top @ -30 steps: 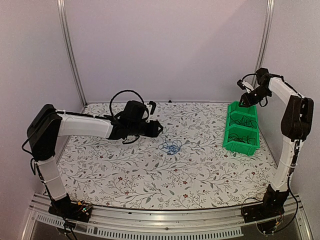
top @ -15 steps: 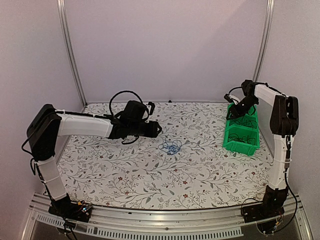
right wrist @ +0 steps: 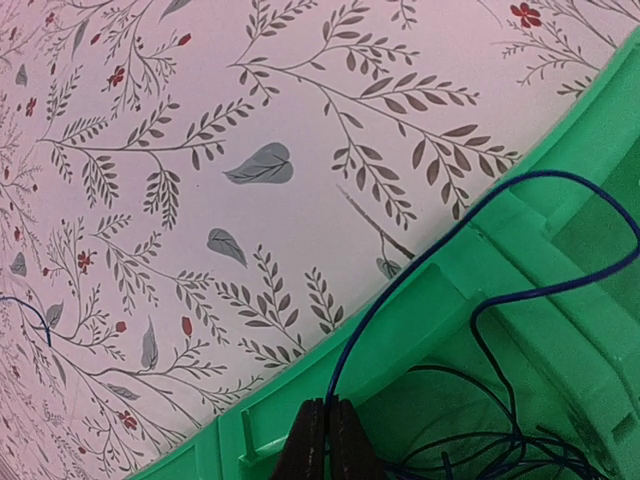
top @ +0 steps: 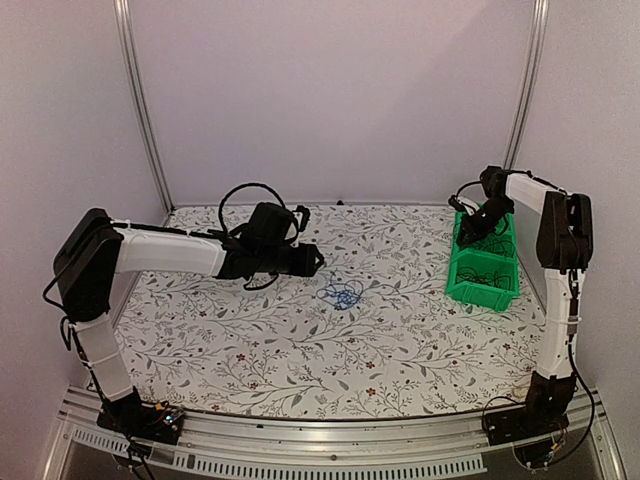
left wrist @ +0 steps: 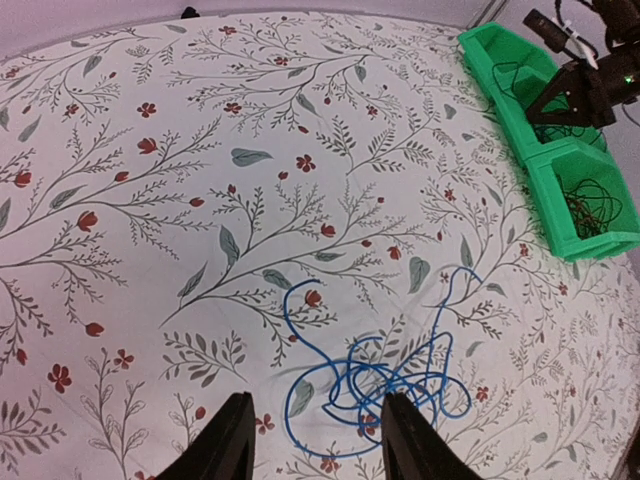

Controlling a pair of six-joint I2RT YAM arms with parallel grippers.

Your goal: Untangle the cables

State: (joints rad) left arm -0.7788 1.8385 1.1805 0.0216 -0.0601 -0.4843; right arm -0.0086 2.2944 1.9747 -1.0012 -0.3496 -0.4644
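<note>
Left end effector (left wrist: 316, 400): held above the table (top: 250, 340), fingers partly spread, nothing between them.
Blue cable tangle (top: 342, 294): loose loops lying flat near mid-table, just right of the left end effector.
Green bins (top: 480, 293): three, end to end by the table's right edge, thin black cables (left wrist: 590, 205) inside.
Right end effector (right wrist: 326, 405): over the middle bin, fingers pinched together on a thin blue wire (right wrist: 420, 265) that arcs over the bin's rim.
</note>
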